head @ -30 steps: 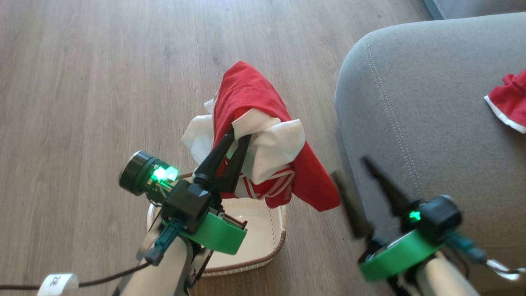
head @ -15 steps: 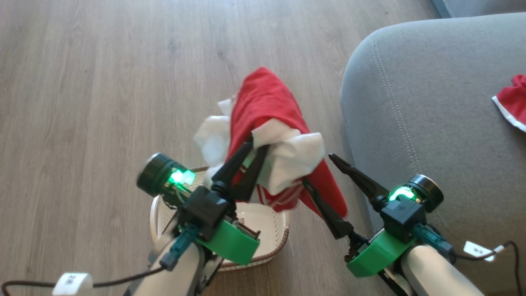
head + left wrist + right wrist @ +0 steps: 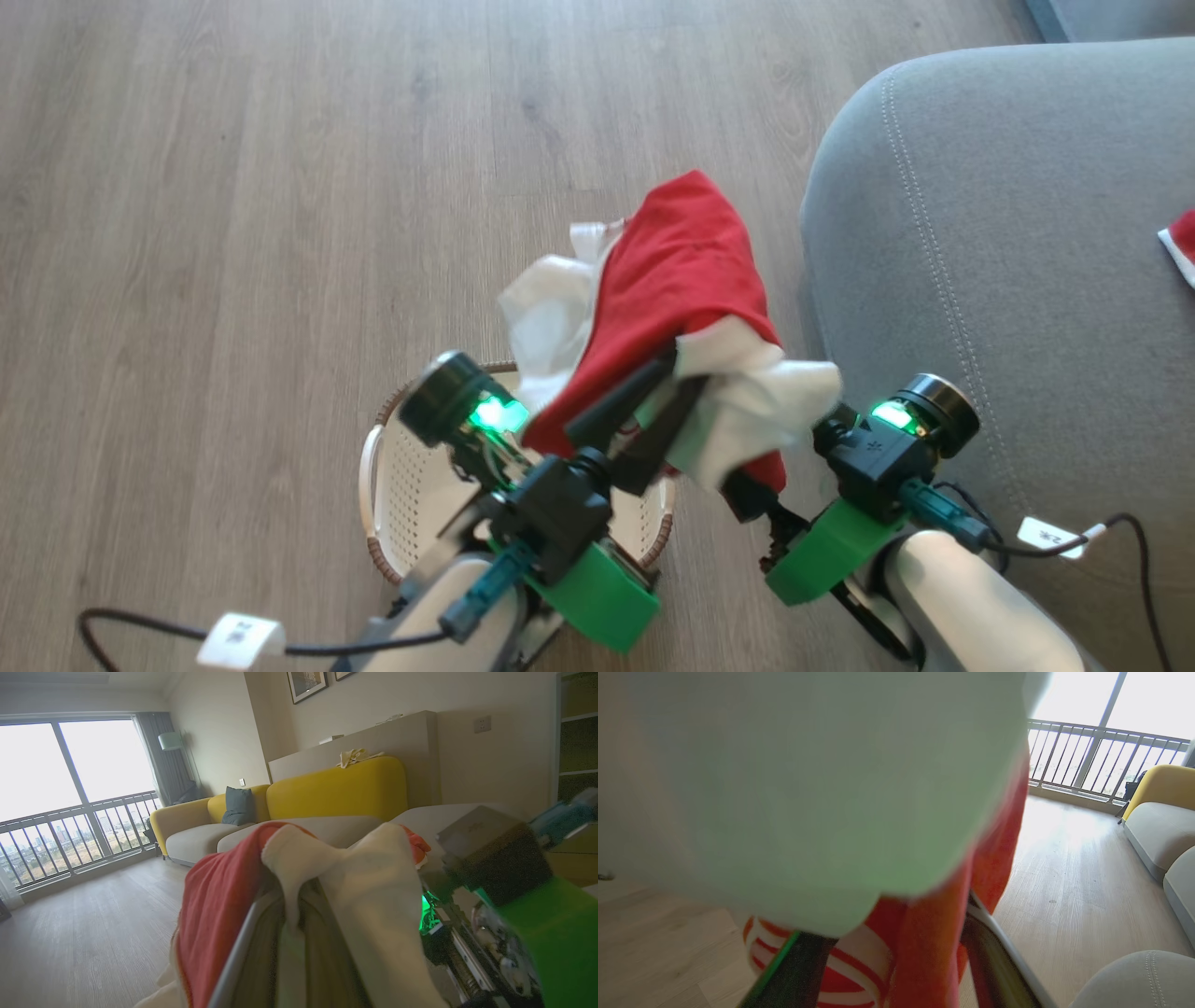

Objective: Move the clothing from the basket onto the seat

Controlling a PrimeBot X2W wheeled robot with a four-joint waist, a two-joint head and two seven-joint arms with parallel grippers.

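Currently the bright-red fabric garment with white panels (image 3: 686, 271) hangs in the air, lifted clear of the small cream perforated plastic basket (image 3: 383, 485) and toward its far right. Your left gripper (image 3: 684, 371) has its two dark fingers pinched together on a fold where red meets white, and the cloth drapes over them. Its long axis runs from the red peak on the far side to the white flap on the near right. That flap covers the fingers of your right gripper (image 3: 892, 933), whose jaws stand wide apart with a hanging red strip between them, clamping nothing.

The large grey upholstered seat cushion (image 3: 1027, 233) lies right of the garment, with its rounded corner just beside the red edge. I judge the coming move to be a carry rightward. Your right arm is nearer the seat, but the left has the hold.

What shows of the basket's inside holds no cloth, though your left arm hides part. One more red piece with white trim (image 3: 1181, 247) lies on the seat at the far right.
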